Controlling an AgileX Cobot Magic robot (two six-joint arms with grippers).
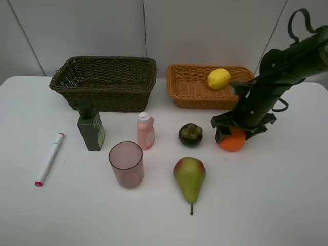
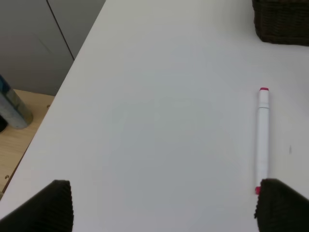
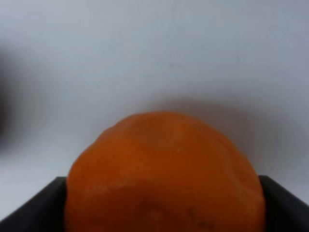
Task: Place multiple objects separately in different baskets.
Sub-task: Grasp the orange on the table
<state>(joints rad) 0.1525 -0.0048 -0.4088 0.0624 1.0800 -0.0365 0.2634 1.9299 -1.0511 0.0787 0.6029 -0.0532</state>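
An orange (image 1: 233, 141) (image 3: 164, 169) rests on the white table in front of the light orange-tan basket (image 1: 187, 87), and my right gripper (image 1: 234, 134) (image 3: 157, 210) is shut on it, a finger against each side. A yellow lemon (image 1: 219, 78) lies in that basket. The dark olive-brown basket (image 1: 102, 91) stands at the back left. On the table are a mangosteen (image 1: 190, 134), a pear (image 1: 189, 178), a pink cup (image 1: 126, 164), a small pink bottle (image 1: 146, 131), a dark green bottle (image 1: 91, 129) and a marker (image 1: 49, 159) (image 2: 263, 140). My left gripper (image 2: 164, 208) is open above the table's left part, beside the marker.
The table's left edge (image 2: 58, 96) runs close to my left gripper, with a floor and a can below it. A grey wall stands behind the baskets. The corner of the dark basket (image 2: 282, 21) shows in the left wrist view.
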